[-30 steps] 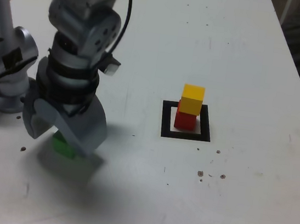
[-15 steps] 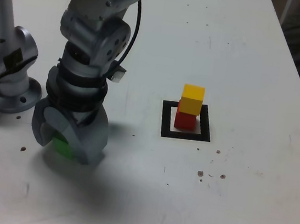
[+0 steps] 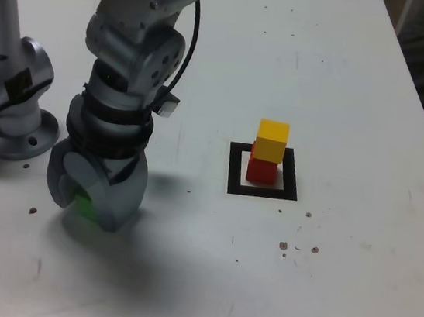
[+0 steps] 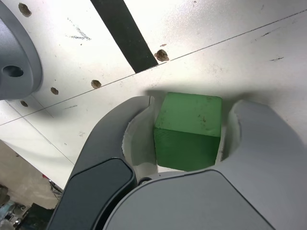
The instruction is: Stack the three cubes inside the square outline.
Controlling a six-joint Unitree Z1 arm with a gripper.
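Exterior view, outline: the black square outline [image 3: 234,183] lies flat on the white table [image 3: 356,248], right of the arm.
Exterior view, stack: the red cube [image 3: 261,172] stands inside the outline, the yellow cube [image 3: 272,141] on top of it.
Exterior view, green cube: the green cube [image 3: 87,206] is on the table near the arm's base [image 3: 13,136], partly covered by the gripper [image 3: 84,208].
Exterior view, hidden: the fingers mask most of the green cube; the contact between the two stacked cubes' faces cannot be inspected.
Wrist view, pincer: one finger stands on each side of the green cube, close to its flanks; whether both pads press on it is hard to tell.
Wrist view, strip: a plain black strip [image 4: 125,36] runs out of frame; the stack is out of sight.
Wrist view, cut off: the cube's underside and the outer parts of the gripper cannot be seen.
Step in hand: grasping the third cube, by my judgement.
Next move: secure the grip, lift straight up clear of the yellow cube's height, carry it across and lower it squarely on top.
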